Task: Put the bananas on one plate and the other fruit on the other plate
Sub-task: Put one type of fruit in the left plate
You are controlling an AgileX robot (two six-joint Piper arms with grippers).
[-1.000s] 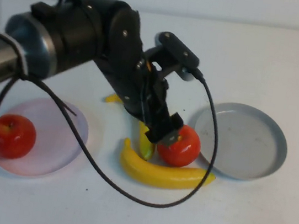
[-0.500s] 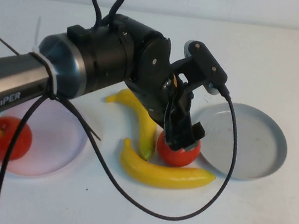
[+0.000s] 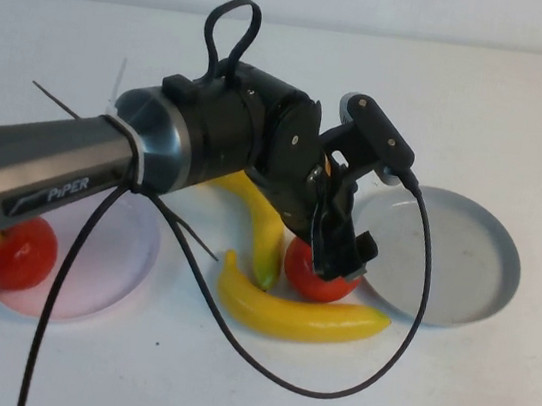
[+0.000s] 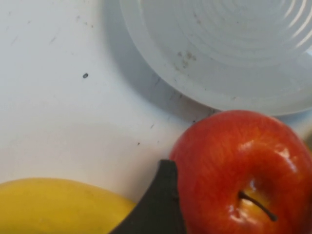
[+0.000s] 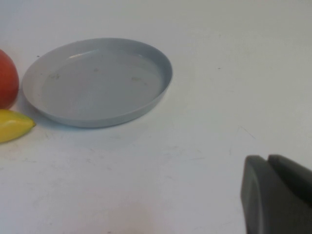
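My left gripper [image 3: 341, 256] reaches down over the red apple [image 3: 313, 277] in the middle of the table, open, with one dark finger [image 4: 162, 207] beside the apple [image 4: 243, 165]. Two yellow bananas lie right by that apple, one [image 3: 300, 316] in front of it and one [image 3: 263, 230] to its left. The grey plate [image 3: 477, 283] lies bare to the right. A second red apple [image 3: 14, 253] sits on the pale pink plate [image 3: 112, 256] at the left. My right gripper [image 5: 268, 163] is shut and hangs over bare table near the grey plate [image 5: 97, 83].
The left arm and its looping black cable [image 3: 231, 344] stretch across the table's middle and hide part of the pink plate. White table surface surrounds the plates.
The left arm has swung to the right and lowered over the middle apple, covering more of it. The apple on the pink plate has slid a little further to the left.
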